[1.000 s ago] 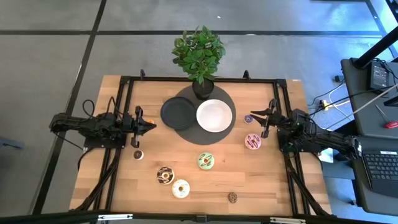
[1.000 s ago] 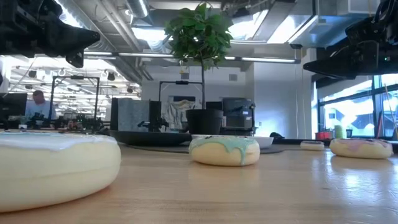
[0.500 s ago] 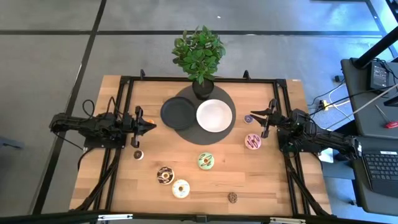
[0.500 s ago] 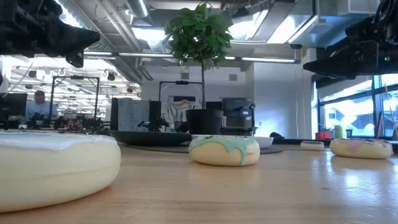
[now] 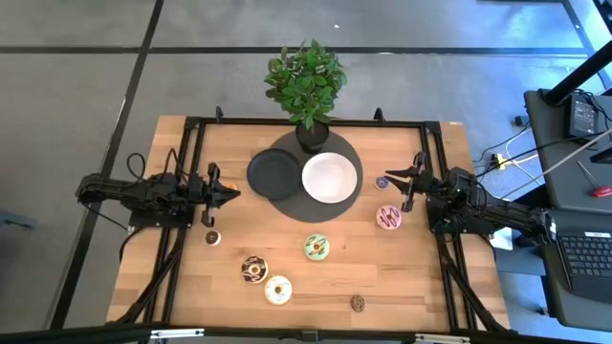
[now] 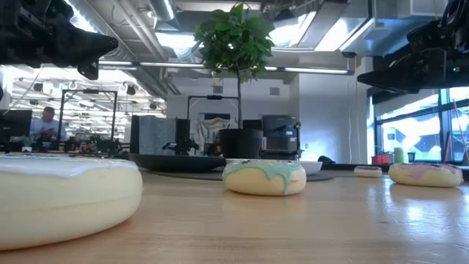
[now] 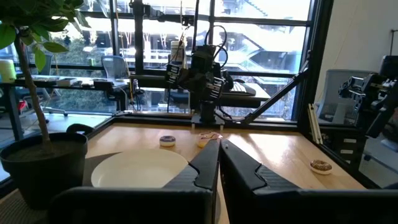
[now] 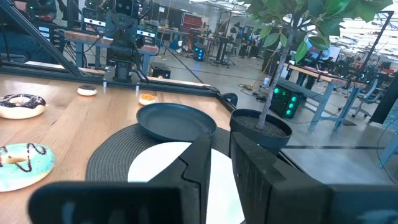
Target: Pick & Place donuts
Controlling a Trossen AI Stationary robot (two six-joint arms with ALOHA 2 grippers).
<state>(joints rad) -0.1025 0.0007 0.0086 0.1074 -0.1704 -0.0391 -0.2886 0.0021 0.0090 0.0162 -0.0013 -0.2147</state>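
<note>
Your left arm is held well above the table's left edge, reaching inward, its left gripper (image 5: 232, 194) pinched fully closed with nothing between the fingers (image 7: 205, 163). Your right arm mirrors it from the right edge, wrist level, right gripper (image 5: 390, 180) pointing toward the centre, its 2 fingers (image 8: 200, 157) parted by a narrow gap and holding nothing.

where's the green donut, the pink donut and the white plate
green donut (image 5: 316, 247), high view, on its frosted ring
pink donut (image 5: 388, 218), high view, on its frosted top
white plate (image 5: 330, 178), high view, on the bare middle of the plate
</note>
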